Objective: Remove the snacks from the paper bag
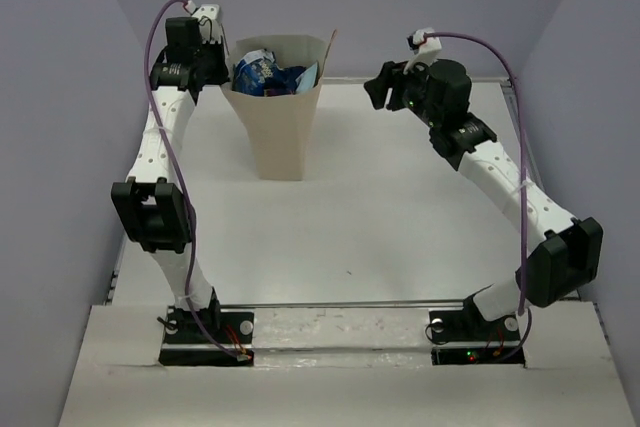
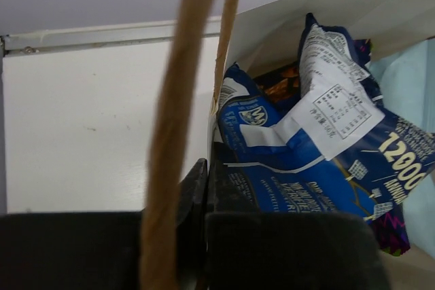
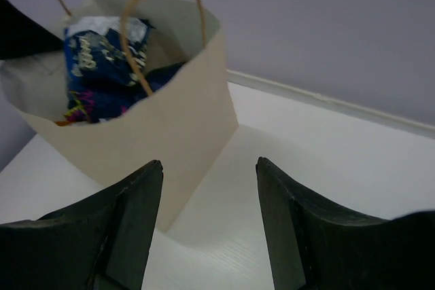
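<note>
The tan paper bag (image 1: 283, 137) stands upright at the far left of the table, mouth open. Blue foil packets (image 1: 262, 73) and a light-blue bag (image 1: 308, 74) stick out of its top. My left gripper (image 1: 222, 65) is at the bag's left rim. In the left wrist view it (image 2: 207, 181) is shut with the bag's paper edge (image 2: 326, 11) running into the jaws, a loop handle (image 2: 177, 100) in front. Inside show a shiny blue packet (image 2: 306, 168), a light-blue bag (image 2: 408, 73) and a bit of orange (image 2: 282, 86). My right gripper (image 1: 378, 87) (image 3: 209, 164) is open and empty, right of the bag (image 3: 163, 134).
A metal rail (image 1: 340, 304) runs along the near edge between the arm bases. The back wall stands just behind the bag, and a side wall is close on the left. The white table (image 1: 380, 217) stretches between the arms.
</note>
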Controlling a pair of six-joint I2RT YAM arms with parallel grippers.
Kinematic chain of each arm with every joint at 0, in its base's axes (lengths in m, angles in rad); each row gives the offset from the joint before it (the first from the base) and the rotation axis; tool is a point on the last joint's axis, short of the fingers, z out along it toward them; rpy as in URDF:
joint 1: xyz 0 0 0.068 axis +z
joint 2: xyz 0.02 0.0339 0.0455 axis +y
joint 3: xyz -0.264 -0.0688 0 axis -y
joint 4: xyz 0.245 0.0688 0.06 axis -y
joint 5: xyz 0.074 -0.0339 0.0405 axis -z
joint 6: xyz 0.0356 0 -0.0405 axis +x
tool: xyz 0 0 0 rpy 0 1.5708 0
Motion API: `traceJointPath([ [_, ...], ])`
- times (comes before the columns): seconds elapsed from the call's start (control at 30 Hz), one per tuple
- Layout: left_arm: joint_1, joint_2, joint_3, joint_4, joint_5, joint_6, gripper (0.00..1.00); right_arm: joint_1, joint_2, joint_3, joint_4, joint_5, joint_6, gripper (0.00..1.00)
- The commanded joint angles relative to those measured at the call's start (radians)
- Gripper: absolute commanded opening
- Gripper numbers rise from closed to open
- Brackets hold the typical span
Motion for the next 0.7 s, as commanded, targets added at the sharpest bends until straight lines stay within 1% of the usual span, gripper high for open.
traceJointPath([
  [0.0,-0.007,-0.077,-0.04,0.044,0.118,-0.023,0.03,0.115,0.022,0.183,0.022,-0.019,-0.085,0.63],
  [0.03,-0.007,-0.087,-0.053,0.045,0.132,-0.024,0.0,0.136,0.042,0.228,0.017,-0.031,-0.09,0.63],
  [0.07,-0.009,-0.109,-0.077,0.044,0.156,-0.026,0.0,0.156,0.093,0.328,0.012,-0.052,-0.093,0.62],
  [0.13,-0.013,-0.133,-0.126,0.034,0.173,-0.026,0.0,0.221,0.156,0.441,-0.032,-0.065,-0.093,0.62],
  [0.17,-0.015,-0.146,-0.146,0.031,0.185,-0.056,0.0,0.246,0.189,0.558,-0.047,-0.063,-0.105,0.62],
  [0.2,-0.015,-0.17,-0.161,0.027,0.201,-0.062,0.0,0.268,0.261,0.617,-0.082,-0.063,-0.116,0.62],
  [0.23,-0.018,-0.184,-0.197,0.015,0.201,-0.082,0.0,0.309,0.3,0.675,-0.101,-0.057,-0.136,0.62],
  [0.27,-0.018,-0.198,-0.214,0.008,0.204,-0.093,0.0,0.324,0.337,0.731,-0.116,-0.054,-0.141,0.62],
  [0.3,-0.018,-0.227,-0.23,0.004,0.21,-0.105,0.0,0.338,0.413,0.827,-0.15,-0.049,-0.145,0.62],
  [0.4,-0.021,-0.28,-0.284,-0.001,0.225,-0.139,0.0,0.351,0.539,0.971,-0.223,-0.057,-0.126,0.64],
  [0.53,-0.044,-0.319,-0.31,0.004,0.221,-0.083,0.0,0.351,0.587,0.98,-0.225,-0.025,-0.132,0.67],
  [0.67,-0.046,-0.33,-0.309,-0.022,0.227,-0.009,0.0,0.351,0.653,1.019,-0.228,-0.051,-0.153,0.73],
])
